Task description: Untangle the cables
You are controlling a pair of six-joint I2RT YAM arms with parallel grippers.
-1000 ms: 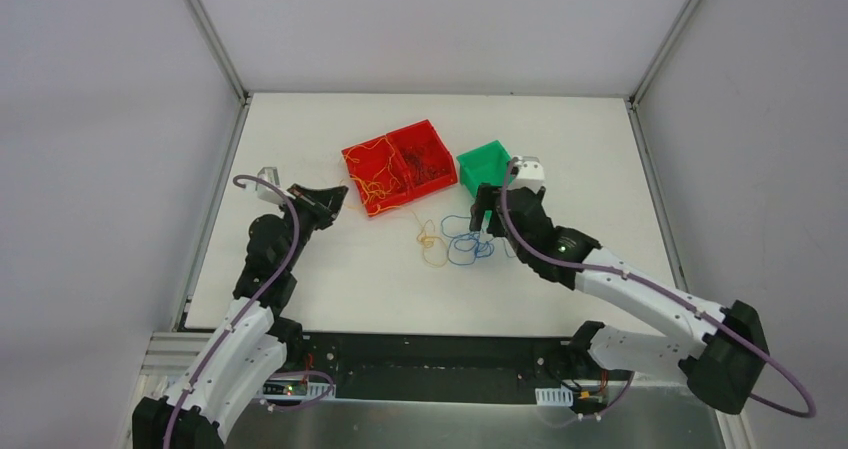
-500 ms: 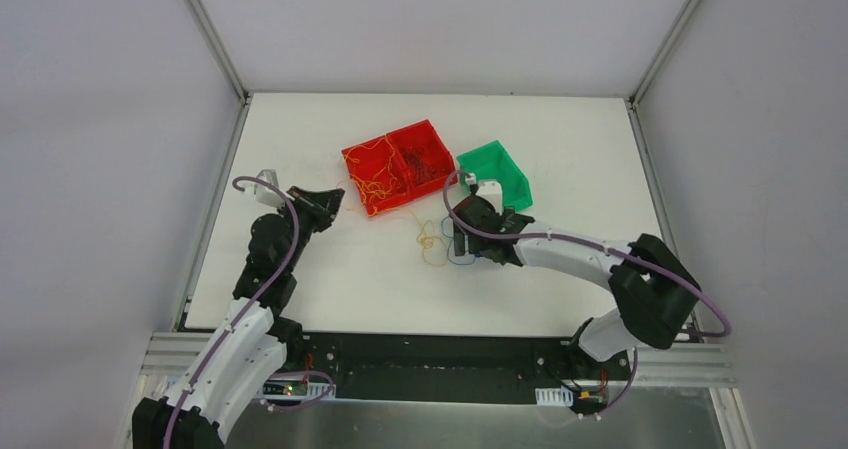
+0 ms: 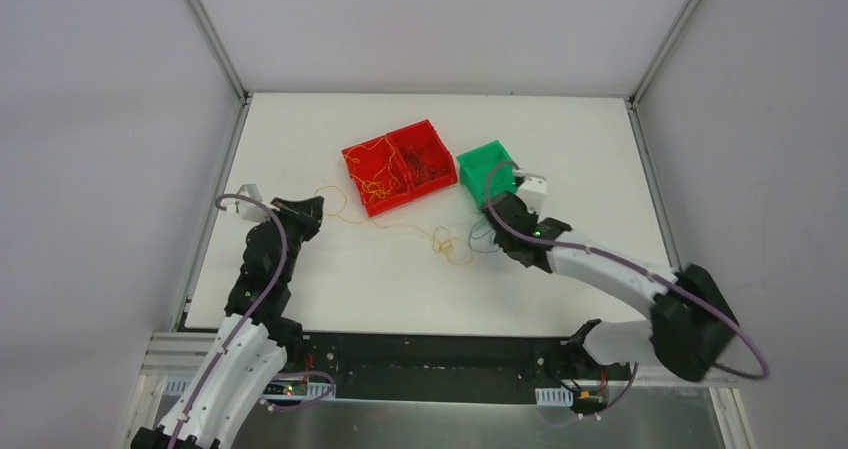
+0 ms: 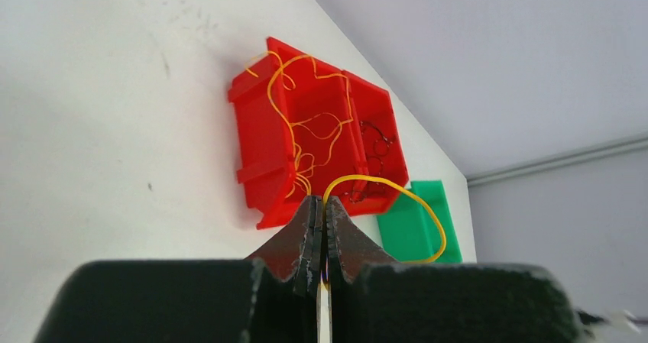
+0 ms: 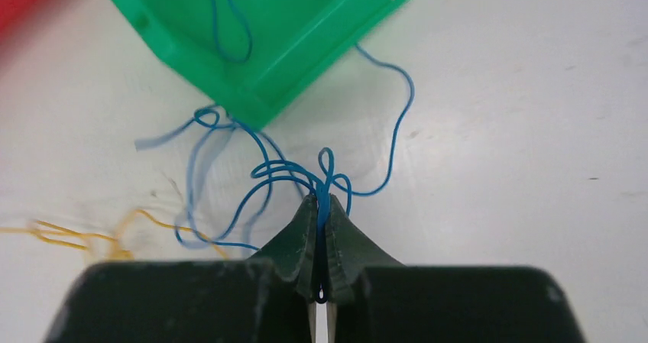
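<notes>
Two tools, both pinched closed: your left tool (image 4: 321, 215) holds a yellow wire (image 4: 382, 181), your right tool (image 5: 319, 205) a blue wire (image 5: 325, 176) beside the green bin (image 5: 290, 37), seemingly to draw the colours apart. Between them the clump (image 3: 452, 245) lies on the counter (image 3: 560, 149).

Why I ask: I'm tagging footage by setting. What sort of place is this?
Probably a robotics lab cell: a white table enclosed by grey panels on metal framing, a left arm and right arm bolted at its edge, plus red bins and a green bin.
</notes>
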